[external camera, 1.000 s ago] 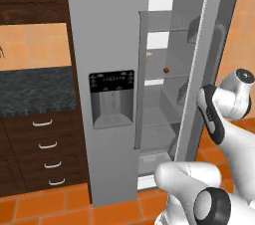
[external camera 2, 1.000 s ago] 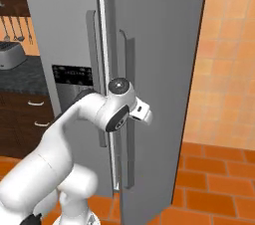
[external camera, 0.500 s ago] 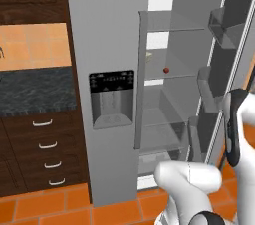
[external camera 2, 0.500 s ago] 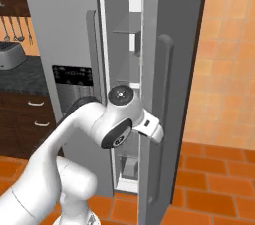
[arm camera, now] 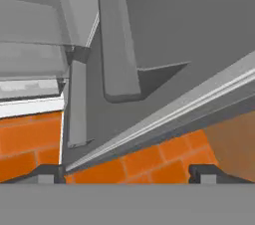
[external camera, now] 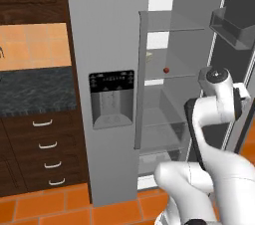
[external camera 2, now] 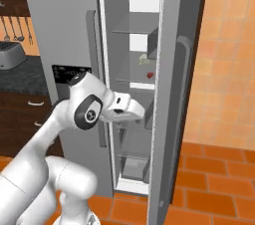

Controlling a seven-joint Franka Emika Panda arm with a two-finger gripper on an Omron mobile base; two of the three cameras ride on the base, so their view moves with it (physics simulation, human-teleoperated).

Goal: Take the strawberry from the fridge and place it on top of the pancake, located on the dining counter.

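The fridge (external camera: 107, 30) stands with its right door (external camera 2: 172, 45) swung open. A tiny dark-red strawberry (external camera: 166, 69) lies on a glass shelf inside, also seen as the strawberry (external camera 2: 150, 75) from the right. My gripper (external camera 2: 145, 114) hangs below that shelf's height, just inside the open door's edge and left of its long handle (external camera 2: 182, 94). In the hand view my gripper (arm camera: 125, 174) is open, with its tips wide apart and nothing between them, and looks down along the door at the tiled floor. The pancake and the dining counter are out of view.
Dark-wood drawers (external camera: 40, 144) under a black top stand left of the fridge, with a toaster (external camera 2: 9, 55) on it. The black dispenser panel (external camera: 111, 97) is on the closed left door. Door bins (external camera: 231, 27) jut from the open door. Orange floor tiles (external camera 2: 219, 184) lie below.
The right fridge door has swung from partly open to wide open. My gripper, shut on the door handle before, has opened and let go of it.
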